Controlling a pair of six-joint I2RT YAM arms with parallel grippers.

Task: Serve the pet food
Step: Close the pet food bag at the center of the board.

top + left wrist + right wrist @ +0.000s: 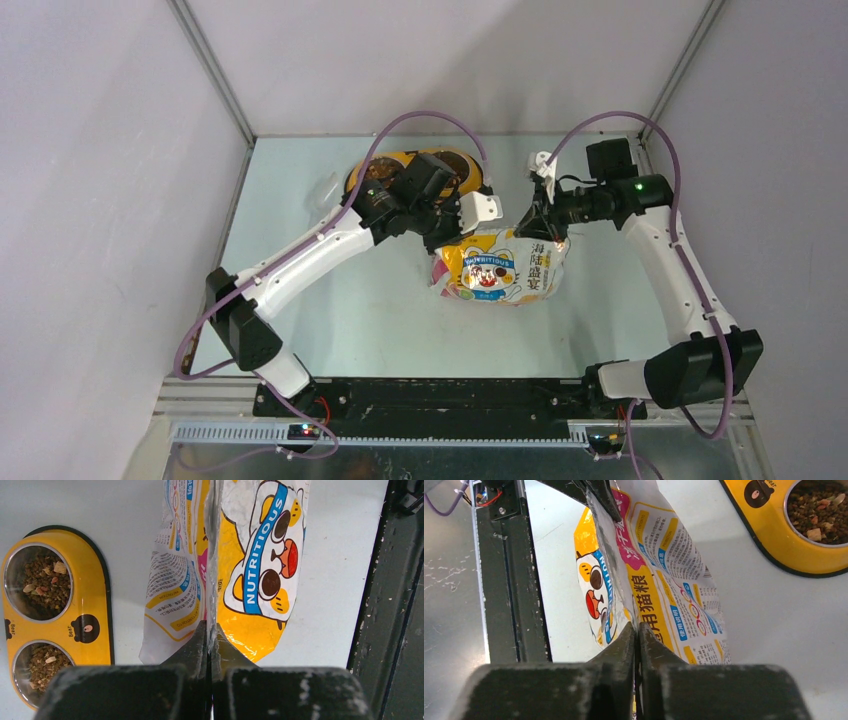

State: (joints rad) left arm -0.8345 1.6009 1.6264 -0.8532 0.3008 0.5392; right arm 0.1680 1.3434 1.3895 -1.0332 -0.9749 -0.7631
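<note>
The left claw (209,630) and right claw (637,630) each pinch the bag (500,265) by its top seam; it hangs between them, near the bowl (92,575) — kibble (45,582) already lies in both cups; next, likely sliding the right claw along the seam to its right end.

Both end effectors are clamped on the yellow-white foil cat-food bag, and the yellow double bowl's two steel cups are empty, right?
No: the left wrist view shows brown kibble in both steel cups of the yellow double bowl. The left end effector and right end effector do clamp the yellow-white foil bag.
</note>
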